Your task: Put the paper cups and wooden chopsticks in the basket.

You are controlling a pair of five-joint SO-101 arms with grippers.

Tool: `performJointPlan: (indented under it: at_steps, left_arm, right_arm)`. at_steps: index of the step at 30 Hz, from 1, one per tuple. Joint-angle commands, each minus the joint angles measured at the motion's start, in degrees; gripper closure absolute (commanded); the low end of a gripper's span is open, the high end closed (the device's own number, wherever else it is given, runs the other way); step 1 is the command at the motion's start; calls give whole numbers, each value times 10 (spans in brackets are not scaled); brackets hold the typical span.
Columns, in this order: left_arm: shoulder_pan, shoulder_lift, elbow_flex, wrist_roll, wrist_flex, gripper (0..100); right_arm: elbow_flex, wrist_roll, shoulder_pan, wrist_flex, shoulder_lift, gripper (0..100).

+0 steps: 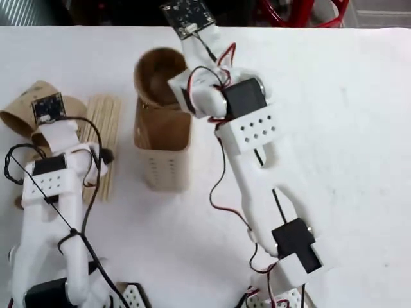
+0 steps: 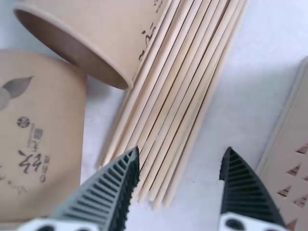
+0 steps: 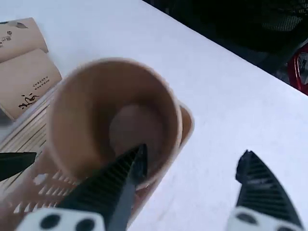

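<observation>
A bundle of wooden chopsticks (image 2: 185,91) (image 1: 106,125) lies flat on the white table. Beside it three brown paper cups (image 2: 84,36) (image 2: 41,134) lie on their sides, at the table's left (image 1: 22,109). My left gripper (image 2: 180,166) hovers open just above the near end of the chopsticks. The pale perforated basket (image 1: 164,160) stands upright with a fourth paper cup (image 1: 157,74) (image 3: 113,120) in its mouth. My right gripper (image 3: 192,166) is open over that cup, one finger (image 3: 127,175) inside the rim and the other outside it.
The basket's wall (image 2: 288,159) stands close beside the left gripper. The right arm (image 1: 257,167) stretches diagonally across the table's middle. Bare white table (image 1: 347,128) lies to the right. A red frame (image 1: 302,9) and dark floor lie past the far edge.
</observation>
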Motion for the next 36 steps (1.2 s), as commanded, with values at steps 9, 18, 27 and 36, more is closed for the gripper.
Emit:
performJointPlan:
  at_steps: [9,18,27,36]
  left_arm:
    - [4,-17,-6,4,-10,722]
    - [0,-21,-7,4,-5,722]
    - [0,-119,-88,-108,161,722]
    - [-131,-260,-170,-268,360,721]
  right_arm:
    - [-15,-2,-5,62,-145,684]
    - [74,-1,33,238,-285,960]
    - [504,91,128,92,-494,965]
    - [818,182,140,-44,-656,961]
